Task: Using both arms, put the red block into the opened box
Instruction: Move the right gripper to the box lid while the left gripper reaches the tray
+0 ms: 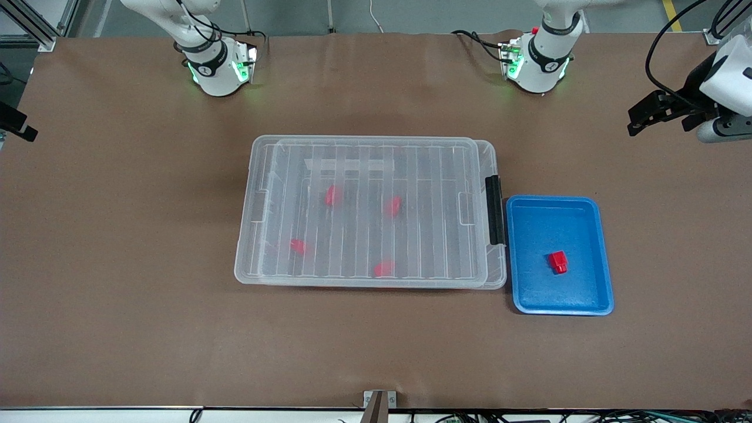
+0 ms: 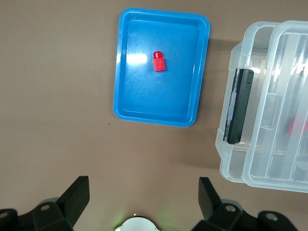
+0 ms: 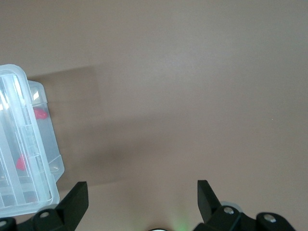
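One red block point(image 1: 557, 261) point(image 2: 158, 61) lies in a blue tray point(image 1: 593, 211) point(image 2: 126, 72). The box point(image 1: 258, 176) point(image 2: 231, 159) point(image 3: 48, 159) is clear plastic and sits mid-table with its ribbed lid on, slightly shifted. Its black latch point(image 1: 494, 210) point(image 2: 239, 106) faces the tray. Several more red blocks point(image 1: 333, 195) show through the lid. My left gripper point(image 1: 637, 120) point(image 2: 143, 192) hangs open and empty over bare table at the left arm's end. My right gripper point(image 3: 142, 192) is open and empty over bare table at the right arm's end, barely showing in the front view point(image 1: 14, 126).
The blue tray sits right beside the box's latch end, toward the left arm's end of the table. Both arm bases point(image 1: 217, 70) point(image 1: 537, 64) stand along the table edge farthest from the front camera. Brown tabletop point(image 1: 117, 264) surrounds the box.
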